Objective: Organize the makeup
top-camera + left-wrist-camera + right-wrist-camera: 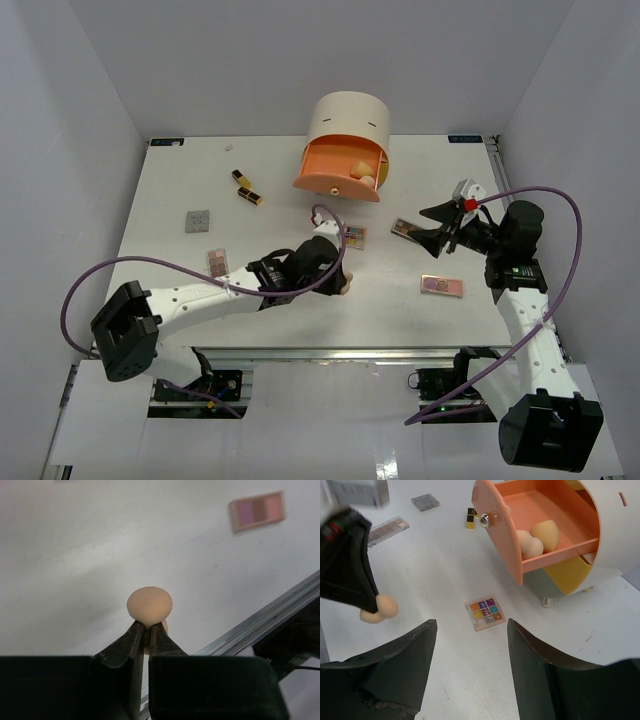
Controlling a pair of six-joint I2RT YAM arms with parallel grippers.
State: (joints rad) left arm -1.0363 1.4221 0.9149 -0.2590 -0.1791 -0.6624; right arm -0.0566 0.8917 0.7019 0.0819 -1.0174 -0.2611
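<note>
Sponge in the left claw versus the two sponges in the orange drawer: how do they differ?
The held sponge is pinched by the left gripper over the table; the drawer sponges lie loose in the open orange drawer. The held sponge is squeezed around its middle; the drawer sponges are untouched. The held sponge is alone; the drawer sponges touch each other. All are tan and egg-shaped.

Tan sponge (149, 604), orange drawer (500, 535), multicolour-grid palette (485, 613), pink palette (257, 511), blk/gold lipsticks (250, 196), white table (180, 180).
</note>
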